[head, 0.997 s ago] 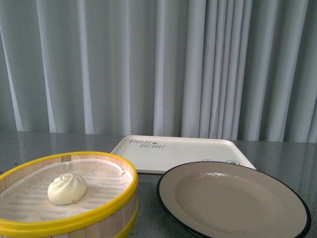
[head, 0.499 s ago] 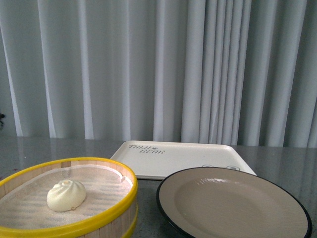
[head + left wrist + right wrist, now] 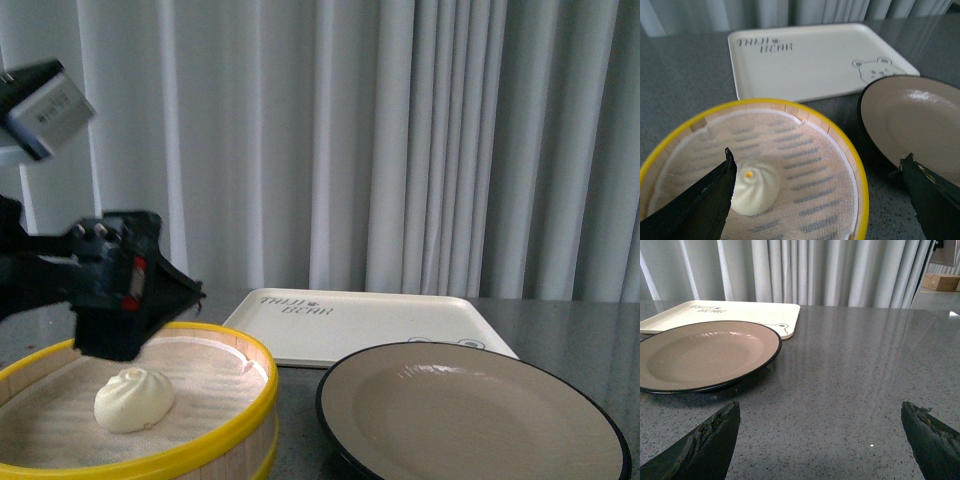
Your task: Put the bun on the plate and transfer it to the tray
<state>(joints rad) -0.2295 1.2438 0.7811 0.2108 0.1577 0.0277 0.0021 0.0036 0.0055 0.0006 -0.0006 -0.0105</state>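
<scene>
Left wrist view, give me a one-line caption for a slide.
Open left gripper hovers over the bun in the steamer basket, plate and tray beyond.

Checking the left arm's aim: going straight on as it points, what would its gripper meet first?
Likely the cloth liner in the basket, not the bun, which sits off-centre near one of the open left gripper's fingers. Depth is unclear.

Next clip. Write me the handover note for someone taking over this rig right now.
Left pincer: open, hovering over the basket, close to the bun.
Right pincer: open, empty, low over the table by the plate.
Bun lies in the basket; plate and tray empty, tray behind plate.
Done: nothing yet.
Left: grasp bun, put it on plate, move plate onto tray.
</scene>
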